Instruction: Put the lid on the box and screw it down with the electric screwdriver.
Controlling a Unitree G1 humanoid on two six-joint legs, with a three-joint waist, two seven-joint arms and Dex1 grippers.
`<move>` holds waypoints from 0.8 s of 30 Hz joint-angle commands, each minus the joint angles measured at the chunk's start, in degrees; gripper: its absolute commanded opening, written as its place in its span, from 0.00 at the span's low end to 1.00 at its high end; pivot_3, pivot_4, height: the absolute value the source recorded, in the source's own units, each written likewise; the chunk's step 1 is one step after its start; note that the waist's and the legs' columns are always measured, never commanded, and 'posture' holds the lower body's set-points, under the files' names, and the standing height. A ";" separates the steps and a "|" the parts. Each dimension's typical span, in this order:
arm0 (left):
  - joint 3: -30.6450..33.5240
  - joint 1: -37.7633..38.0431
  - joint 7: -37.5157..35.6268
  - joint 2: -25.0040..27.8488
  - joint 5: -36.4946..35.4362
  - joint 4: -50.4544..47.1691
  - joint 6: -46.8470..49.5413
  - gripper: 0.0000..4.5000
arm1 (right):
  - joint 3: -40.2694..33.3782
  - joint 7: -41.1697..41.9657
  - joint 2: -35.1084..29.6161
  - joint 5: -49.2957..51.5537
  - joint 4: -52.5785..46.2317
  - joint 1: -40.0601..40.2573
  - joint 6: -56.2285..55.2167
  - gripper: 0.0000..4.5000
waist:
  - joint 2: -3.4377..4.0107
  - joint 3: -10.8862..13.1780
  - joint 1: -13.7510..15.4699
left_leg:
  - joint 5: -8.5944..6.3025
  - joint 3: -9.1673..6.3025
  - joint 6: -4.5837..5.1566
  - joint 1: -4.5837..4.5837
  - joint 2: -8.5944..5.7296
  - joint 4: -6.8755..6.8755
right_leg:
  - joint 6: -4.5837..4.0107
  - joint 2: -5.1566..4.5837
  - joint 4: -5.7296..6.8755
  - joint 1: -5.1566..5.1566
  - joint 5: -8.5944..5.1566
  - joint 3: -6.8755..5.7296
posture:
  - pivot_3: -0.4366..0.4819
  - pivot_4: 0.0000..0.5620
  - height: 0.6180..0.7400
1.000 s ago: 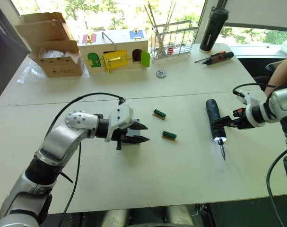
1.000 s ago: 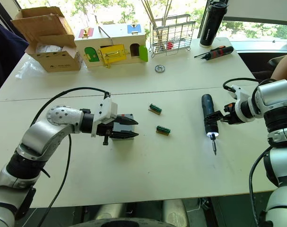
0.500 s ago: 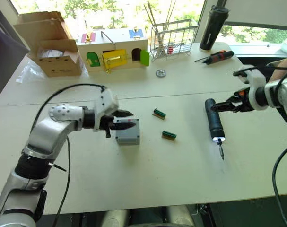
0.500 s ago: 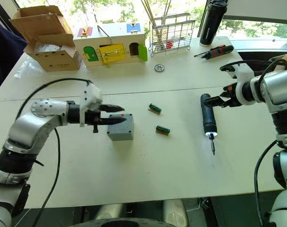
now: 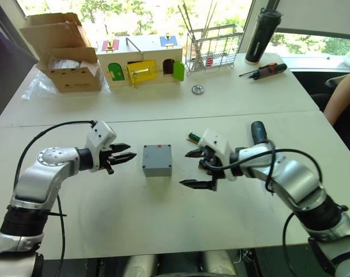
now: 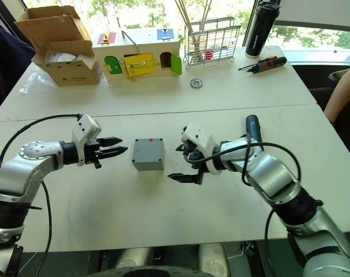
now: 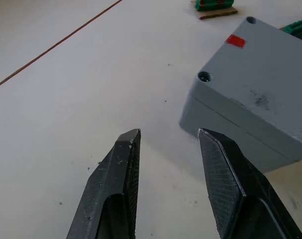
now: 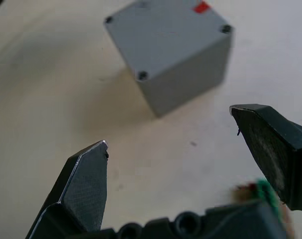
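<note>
From the head camera, a broad white tabletop (image 5: 163, 231), made of two slabs meeting at a thin seam, stands before bright windows with green foliage outside. At its middle sits the small grey square plastic box (image 5: 157, 160) with its grey lid (image 5: 157, 154) already lying on top, a small red mark near the far edge. The left gripper (image 5: 130, 160) hovers just beside the box on its left, black fingers slightly parted and holding nothing; the right gripper (image 5: 190, 169) hovers on the box's other side, fingers spread wide and empty. The thick black cylindrical electric screwdriver (image 6: 251, 125) lies on the table behind the right forearm, partly hidden by it. Along the far edge stand an open brown cardboard carton (image 5: 62, 52), a wooden box with coloured doors (image 5: 139, 59), a wire rack (image 5: 214, 47), a tall black flask (image 5: 259, 34) and a red-and-black hand screwdriver (image 5: 265, 70); a small round metal disc (image 5: 198, 89) lies nearer. A person's arm (image 5: 339, 98) shows at the right edge. In the left wrist view, the two dark fingers (image 7: 118, 194) stand apart over bare table, the box close ahead, screw holes in its lid corners. In the right wrist view, the fingers (image 8: 83, 186) stand far apart with the box ahead, apart from both.
</note>
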 commanded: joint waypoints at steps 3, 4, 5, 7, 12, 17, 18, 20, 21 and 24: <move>-0.70 1.45 1.95 -0.24 1.30 -3.14 -0.81 0.42 | 0.78 -5.04 5.22 -0.80 0.15 -1.19 4.56 0.98 | 0.00 0.00 -0.19 | 0.01 -0.02 -0.01 0.01 0.02 -0.06 | 0.00 0.02 0.01 -0.05 0.00 -0.01 | 0.48 0.27 1.00; -0.95 1.60 2.05 -0.39 1.29 -3.40 -0.72 0.42 | 0.95 -5.64 5.86 -0.77 0.09 -1.11 5.43 0.98 | 0.00 0.00 -0.21 | 0.01 -0.03 -0.01 0.01 0.02 -0.06 | 0.00 0.02 0.02 -0.05 0.00 -0.01 | 0.48 0.27 1.00; -1.14 1.71 2.14 -0.45 1.27 -3.58 -0.70 0.42 | 1.06 -6.03 6.27 -0.73 0.01 -1.07 6.09 0.98 | 0.00 0.00 -0.22 | 0.01 -0.05 -0.01 0.01 0.02 -0.07 | 0.00 0.02 0.02 -0.05 0.00 -0.02 | 0.48 0.27 1.00; -2.67 1.43 2.41 -1.02 1.96 -3.55 -1.43 0.42 | 1.45 -6.56 7.08 0.02 -0.01 -0.92 8.81 0.98 | 0.00 0.00 -0.19 | 0.01 -0.04 -0.01 0.01 0.02 -0.07 | 0.00 0.02 0.02 -0.05 0.00 -0.02 | 0.48 0.27 1.00; -4.99 -0.98 4.08 -4.38 3.94 -0.66 -3.95 0.42 | -1.10 -9.02 12.14 4.43 -0.71 -1.32 20.02 0.98 | 0.00 0.00 -0.17 | 0.01 -0.06 -0.01 0.01 0.01 -0.06 | 0.00 0.02 0.02 -0.03 0.00 -0.05 | 0.48 0.27 1.00; -6.81 -3.89 5.07 -7.12 7.24 4.37 -7.94 0.42 | -3.64 -11.90 17.25 7.32 -2.92 -1.09 26.25 0.98 | 0.00 0.00 -0.20 | 0.01 -0.06 -0.02 0.01 -0.01 -0.05 | 0.00 0.02 0.03 -0.03 0.00 -0.06 | 0.48 0.27 1.00; -7.24 -4.64 5.05 -7.53 7.93 5.67 -8.94 0.42 | -4.27 -12.54 18.62 7.93 -3.37 -1.08 27.17 0.98 | 0.00 0.00 -0.22 | 0.01 -0.06 -0.02 0.01 -0.02 -0.05 | 0.00 0.02 0.04 -0.03 0.00 -0.07 | 0.48 0.27 1.00; -8.12 -6.69 5.01 -8.45 9.65 9.03 -11.38 0.42 | -5.39 -13.78 21.23 8.92 -4.01 -1.05 28.52 0.98 | 0.00 0.00 -0.39 | 0.02 -0.06 -0.03 0.01 -0.01 -0.05 | 0.00 0.03 0.06 -0.05 0.00 -0.12 | 0.48 0.27 1.00; -8.51 -7.64 5.02 -8.86 10.50 10.63 -12.59 0.42 | -5.87 -14.29 22.23 9.33 -4.21 -0.98 29.05 0.98 | 0.00 0.00 -0.40 | 0.02 -0.06 -0.03 0.01 -0.01 -0.06 | 0.00 0.03 0.09 -0.07 0.00 -0.12 | 0.48 0.27 1.00; -8.70 -10.17 5.42 -9.65 12.53 15.12 -15.48 0.42 | -6.13 -15.62 21.83 9.34 -5.03 -0.80 29.77 0.98 | 0.00 -0.01 -0.42 | 0.02 -0.06 -0.03 0.01 -0.04 -0.06 | 0.00 0.03 0.17 -0.11 0.00 -0.14 | 0.48 0.27 1.00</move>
